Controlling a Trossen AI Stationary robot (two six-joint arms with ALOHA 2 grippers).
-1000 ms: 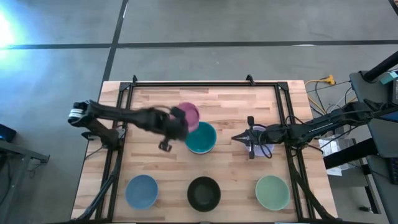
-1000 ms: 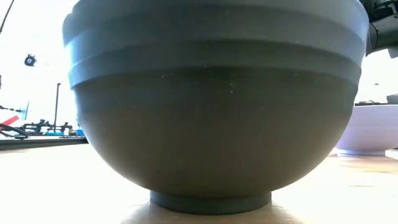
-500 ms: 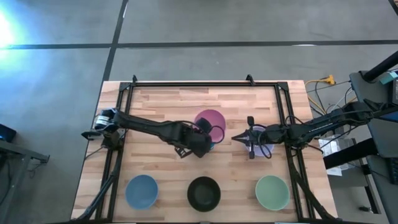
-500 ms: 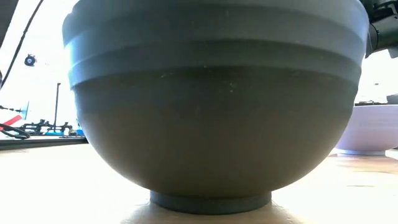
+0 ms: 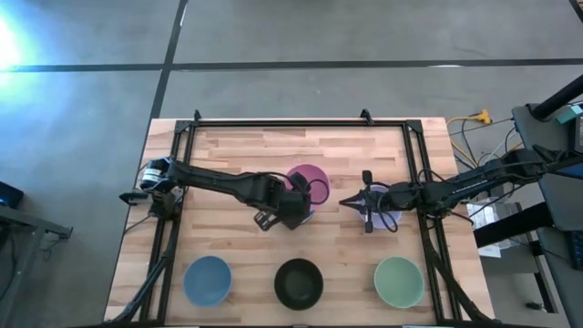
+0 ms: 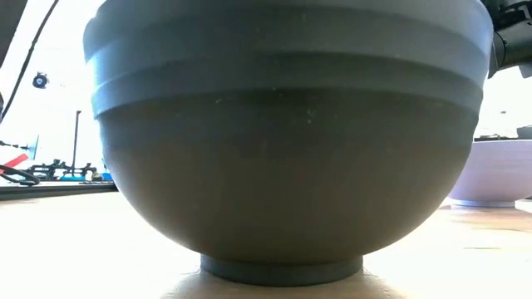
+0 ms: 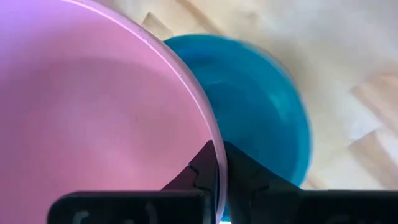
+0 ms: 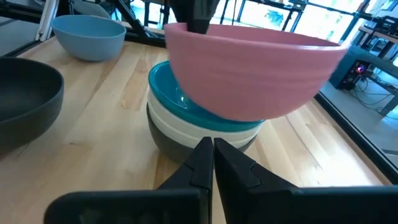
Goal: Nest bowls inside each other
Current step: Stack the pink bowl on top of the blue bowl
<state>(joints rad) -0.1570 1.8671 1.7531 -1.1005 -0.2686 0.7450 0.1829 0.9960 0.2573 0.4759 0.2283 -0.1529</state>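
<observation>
While the left gripper (image 5: 293, 202) pinches the pink bowl's (image 5: 308, 182) rim, holding it just above the teal bowl (image 8: 168, 84) topping a stack mid-table, the right gripper (image 5: 357, 203) waits shut near the lavender bowl (image 5: 390, 206); blue (image 5: 207, 280), black (image 5: 299, 282) and green bowls (image 5: 398, 281) line the wooden tabletop's (image 5: 228, 155) near edge.

left gripper (image 7: 219, 163) clamped on rim of pink bowl (image 7: 93, 118), fingers either side of the edge. teal bowl (image 7: 261, 118) just below, over worktop (image 7: 348, 50).
</observation>
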